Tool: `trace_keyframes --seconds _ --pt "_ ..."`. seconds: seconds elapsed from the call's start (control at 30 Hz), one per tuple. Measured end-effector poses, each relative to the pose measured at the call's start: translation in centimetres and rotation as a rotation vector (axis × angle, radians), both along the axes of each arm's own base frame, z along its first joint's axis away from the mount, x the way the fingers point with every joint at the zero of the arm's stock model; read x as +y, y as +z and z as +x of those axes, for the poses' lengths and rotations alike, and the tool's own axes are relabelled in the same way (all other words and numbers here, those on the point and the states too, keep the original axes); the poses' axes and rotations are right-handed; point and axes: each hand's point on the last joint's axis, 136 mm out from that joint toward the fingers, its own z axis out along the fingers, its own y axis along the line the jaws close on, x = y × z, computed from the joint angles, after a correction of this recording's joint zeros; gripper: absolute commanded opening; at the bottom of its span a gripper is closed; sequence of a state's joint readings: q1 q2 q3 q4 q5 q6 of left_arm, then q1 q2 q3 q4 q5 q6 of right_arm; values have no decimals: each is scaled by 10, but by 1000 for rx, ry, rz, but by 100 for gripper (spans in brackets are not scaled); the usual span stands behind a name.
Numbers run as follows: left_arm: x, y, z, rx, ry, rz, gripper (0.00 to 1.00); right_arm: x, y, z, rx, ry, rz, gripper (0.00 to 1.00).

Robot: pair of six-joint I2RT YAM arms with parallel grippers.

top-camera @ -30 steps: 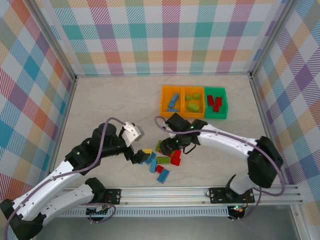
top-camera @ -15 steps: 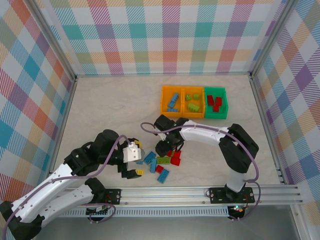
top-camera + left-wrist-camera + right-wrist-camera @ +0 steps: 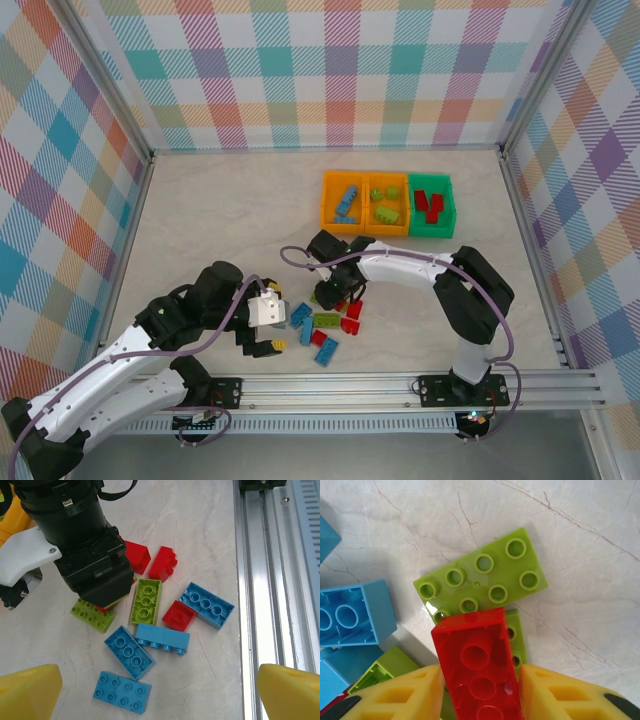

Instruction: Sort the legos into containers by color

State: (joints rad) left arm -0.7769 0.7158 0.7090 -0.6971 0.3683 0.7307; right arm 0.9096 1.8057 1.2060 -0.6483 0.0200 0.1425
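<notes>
A pale marbled table top (image 3: 220,220) with thin brown veins lies under soft, even light. Panels in a pastel check of teal, orange, purple and green form the far wall (image 3: 330,70), left wall (image 3: 60,200) and right wall (image 3: 590,200), joined by metal posts (image 3: 115,90). A ribbed aluminium rail (image 3: 340,385) runs along the near edge.

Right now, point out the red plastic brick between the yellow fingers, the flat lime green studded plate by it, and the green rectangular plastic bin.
Red brick (image 3: 477,680): right wrist view, centre of facing side.
Lime green plate (image 3: 480,582): right wrist view, middle of studded top.
Green bin (image 3: 431,233): top external view, near wall.
</notes>
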Motion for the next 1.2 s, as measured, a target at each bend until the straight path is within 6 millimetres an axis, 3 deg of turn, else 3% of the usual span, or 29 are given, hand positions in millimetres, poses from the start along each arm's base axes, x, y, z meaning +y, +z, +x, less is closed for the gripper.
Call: trace_keyframes --seconds 0.27,0.43,0.53,0.6,0.77,0.87,0.97,1.1,1.2 --pt "1 0 2 -8 9 2 100 -5 12 6 -53 -31 46 31" --pt "-2 10 5 -39 14 -36 100 -27 62 31 -177 -168 180 30" --pt "-4 20 7 -63 28 -83 100 -59 98 59 -284 -331 279 30" --pt "-5 26 8 -76 40 -113 100 -92 119 80 -351 -477 331 30" --pt "-7 35 13 -91 72 -152 100 -199 148 135 -503 -882 368 30" --pt "-7 37 15 -95 78 -161 100 -251 139 160 -520 -1052 319 30" --pt "-8 38 15 -92 82 -165 100 -277 119 188 -486 -1137 272 31" --pt "-8 37 16 -83 92 -164 100 -289 94 226 -428 -1177 239 37" --pt "-8 35 17 -72 103 -161 100 -285 79 253 -384 -1170 238 41"
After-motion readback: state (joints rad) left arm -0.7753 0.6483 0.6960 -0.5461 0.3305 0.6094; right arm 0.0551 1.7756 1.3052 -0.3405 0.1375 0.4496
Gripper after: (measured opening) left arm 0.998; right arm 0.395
